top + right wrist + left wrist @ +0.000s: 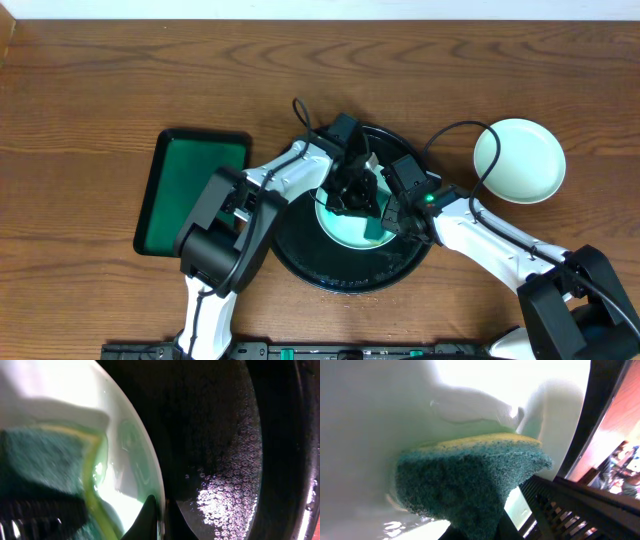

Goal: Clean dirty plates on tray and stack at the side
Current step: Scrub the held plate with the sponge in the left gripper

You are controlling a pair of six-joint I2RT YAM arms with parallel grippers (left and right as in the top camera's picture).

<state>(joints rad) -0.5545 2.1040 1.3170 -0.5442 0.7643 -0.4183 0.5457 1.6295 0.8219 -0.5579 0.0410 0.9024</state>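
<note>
On the black tray [310,262] lies one dirty plate [340,230], pale mint and wet. My left gripper [354,196] is shut on a teal and yellow sponge [470,480], whose yellow face presses against the plate [375,415]. My right gripper [396,214] is shut on the plate's right rim. In the right wrist view its two dark fingertips [150,517] pinch the rim of the plate [60,390], one inside and one outside, above the glossy tray [220,435]. A second plate [519,160] sits on the table to the right of the tray and looks clean.
A smaller rectangular green tray [190,190] lies on the wooden table left of the black tray. Both arms cross over the black tray from the front, and cables loop behind it. Water beads cover the tray floor [225,505].
</note>
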